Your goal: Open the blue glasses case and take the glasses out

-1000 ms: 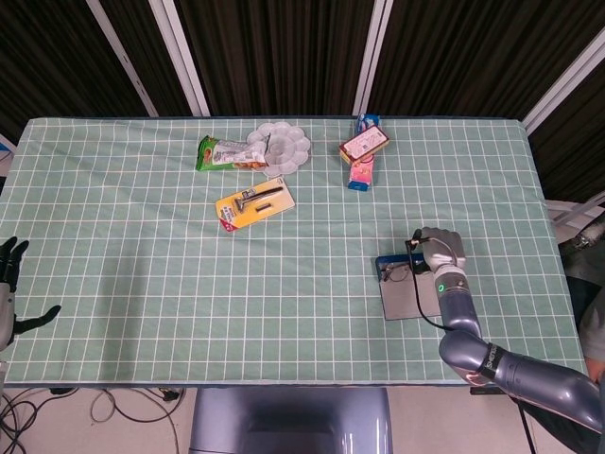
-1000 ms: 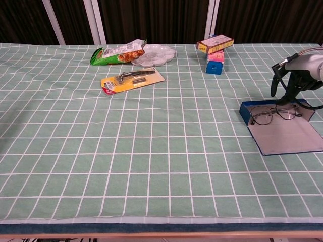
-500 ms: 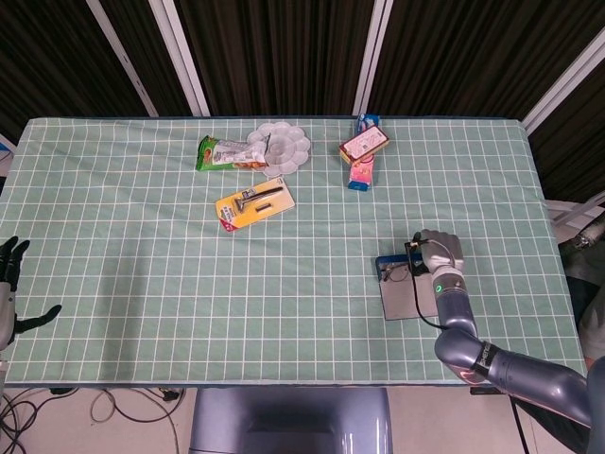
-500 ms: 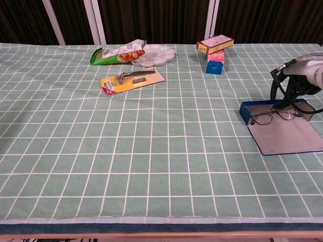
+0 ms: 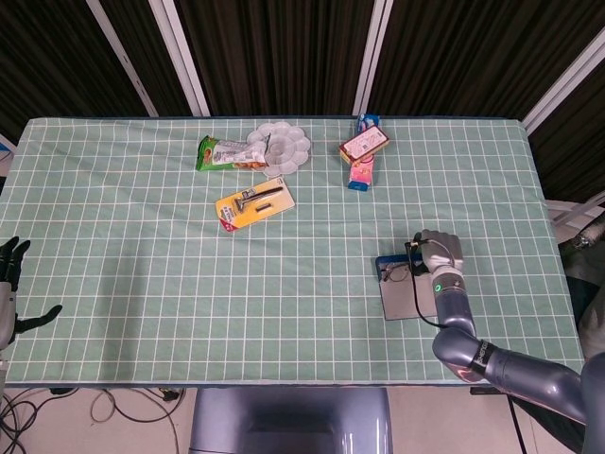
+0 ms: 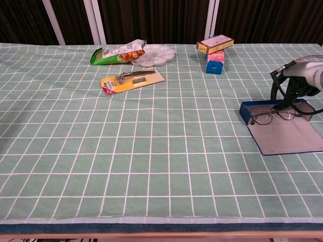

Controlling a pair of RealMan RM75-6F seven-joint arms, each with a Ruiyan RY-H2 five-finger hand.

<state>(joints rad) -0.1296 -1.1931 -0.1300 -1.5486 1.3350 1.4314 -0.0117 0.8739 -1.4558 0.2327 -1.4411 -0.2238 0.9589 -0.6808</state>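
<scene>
the blue case [image 6: 282, 132] lies open near the table's [image 6: 151, 151] right edge, glasses [image 6: 275, 114] across its far end. the right hand [image 6: 302, 78] reaches down onto the glasses; grip unclear. left hand [image 5: 11, 284] spread, over the table's left end.

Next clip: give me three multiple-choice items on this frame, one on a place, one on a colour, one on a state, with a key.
1. Where are the glasses?
A. in the open case
B. on the palette
C. beside the razor pack

2. What colour is the case's shell?
A. red
B. blue
C. yellow

3. The case is
A. closed
B. open, lid flat
C. upside down

Key: 1 A, the frames lie in the tray; 2 B, its rim is blue; 3 B, the grey lining shows, with the right robot hand over its far end.
</scene>
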